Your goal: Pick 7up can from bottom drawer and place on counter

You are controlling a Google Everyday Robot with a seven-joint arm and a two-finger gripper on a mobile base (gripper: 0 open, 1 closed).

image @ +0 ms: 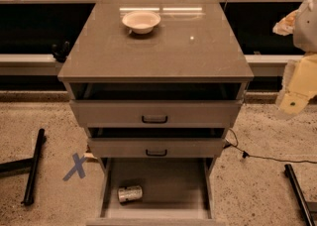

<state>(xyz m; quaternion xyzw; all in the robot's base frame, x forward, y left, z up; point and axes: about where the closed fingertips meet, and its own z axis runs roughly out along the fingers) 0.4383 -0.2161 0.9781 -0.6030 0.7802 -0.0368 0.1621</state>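
Silvery 7up can [130,194] lies sideways in the pulled-out bottom drawer [171,180]; gripper [296,97] at far right, whether closed I cannot tell.

Cream boxy gripper [298,88], right edge, dark screw [293,104]

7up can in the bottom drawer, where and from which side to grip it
Grip the small silvery cylindrical 7up can across its middle, from above: it lies on its side on the floor of the grey-brown bottom drawer, near the left wall. The cream gripper is far right.
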